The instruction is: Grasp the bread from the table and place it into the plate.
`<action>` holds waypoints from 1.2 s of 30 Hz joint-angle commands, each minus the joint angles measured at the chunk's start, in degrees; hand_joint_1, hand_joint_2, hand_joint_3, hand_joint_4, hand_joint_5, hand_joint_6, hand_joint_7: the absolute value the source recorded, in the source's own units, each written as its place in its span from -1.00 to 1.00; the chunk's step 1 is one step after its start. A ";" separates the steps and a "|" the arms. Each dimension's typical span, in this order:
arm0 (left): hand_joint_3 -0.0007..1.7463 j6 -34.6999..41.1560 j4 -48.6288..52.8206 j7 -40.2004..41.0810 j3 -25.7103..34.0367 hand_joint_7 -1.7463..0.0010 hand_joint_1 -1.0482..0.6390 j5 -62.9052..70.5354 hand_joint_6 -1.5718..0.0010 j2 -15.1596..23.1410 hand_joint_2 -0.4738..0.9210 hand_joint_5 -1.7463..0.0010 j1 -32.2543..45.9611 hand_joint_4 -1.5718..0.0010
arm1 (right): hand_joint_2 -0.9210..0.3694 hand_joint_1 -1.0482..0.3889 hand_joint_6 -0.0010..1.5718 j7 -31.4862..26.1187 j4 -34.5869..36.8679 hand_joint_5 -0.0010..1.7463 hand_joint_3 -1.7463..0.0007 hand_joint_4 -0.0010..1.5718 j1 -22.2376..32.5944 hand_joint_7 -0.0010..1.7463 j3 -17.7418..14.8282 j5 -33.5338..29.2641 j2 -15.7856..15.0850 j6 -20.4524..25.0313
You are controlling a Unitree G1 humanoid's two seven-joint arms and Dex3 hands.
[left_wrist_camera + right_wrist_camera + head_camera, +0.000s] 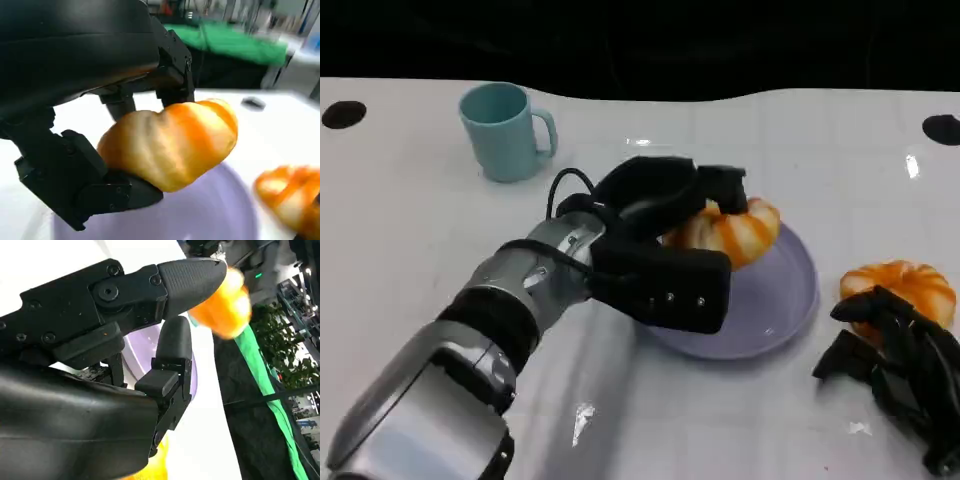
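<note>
Over the plate [790, 300] in the head view, the left hand [665, 240] is gripping the bread [735, 230]; lowering before releasing seems wise. A second loaf [900, 290] is lying beside the empty, loosely spread right hand [895, 360]. In the left wrist view, fingers [175, 65] are clasping the glossy, ridged, golden-orange bread.

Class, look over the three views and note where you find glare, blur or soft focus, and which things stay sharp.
Head view: small glare spots on the glossy white table; the teal mug looks sharp. Left wrist view: the orange-striped bread roll held by the left hand is fairly sharp, the green background blurred. Right wrist view: the right hand is crisp, the orange roll behind it blurred.
</note>
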 commanded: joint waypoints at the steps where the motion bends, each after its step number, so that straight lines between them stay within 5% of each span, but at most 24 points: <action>1: -0.33 2.41 -1.00 -1.82 -1.53 0.88 -0.74 1.89 0.60 1.40 1.00 0.65 -2.37 0.77 | -1.00 -0.29 -0.26 -0.32 -0.13 0.79 0.73 -0.20 1.36 0.45 0.14 -0.43 -0.28 0.38; 21: -0.25 3.07 -2.88 -0.52 -0.71 0.90 -0.84 0.90 0.52 2.31 1.00 0.62 -1.56 0.76 | -1.00 -0.29 -0.27 0.74 0.73 0.82 0.73 -0.22 0.96 0.46 -0.38 0.13 -0.38 0.14; 25: -0.33 2.36 -3.74 1.42 -0.09 0.87 -0.79 0.70 0.44 2.73 1.00 0.46 -0.80 0.76 | -1.00 -0.28 -0.27 0.14 0.44 0.81 0.74 -0.22 1.01 0.46 -0.39 0.03 -0.39 0.64; 28: -0.39 0.97 -3.87 3.33 0.42 0.71 -0.77 0.62 0.46 3.09 1.00 0.04 -0.22 0.90 | -1.00 -0.27 -0.26 -0.10 0.61 0.80 0.74 -0.21 0.91 0.45 -0.34 -0.17 -0.45 0.54; 30: -0.39 0.56 -3.85 3.63 0.67 0.68 -0.77 0.61 0.47 3.27 1.00 -0.01 -0.08 0.92 | -1.00 -0.27 -0.26 0.17 0.66 0.80 0.74 -0.21 0.86 0.45 -0.35 -0.06 -0.46 0.56; 33: -0.40 -0.22 -4.77 3.14 1.56 0.30 -0.76 -0.13 0.71 4.15 1.00 -0.17 0.68 0.98 | -1.00 -0.26 -0.26 0.65 0.59 0.79 0.76 -0.20 0.81 0.44 -0.68 0.71 -0.26 1.18; 36: -0.41 -0.52 -5.55 2.74 1.88 0.22 -0.76 -0.59 0.75 4.63 1.00 -0.19 1.16 0.97 | -1.00 -0.26 -0.28 0.88 0.58 0.77 0.74 -0.20 0.83 0.43 -0.71 0.80 -0.25 1.18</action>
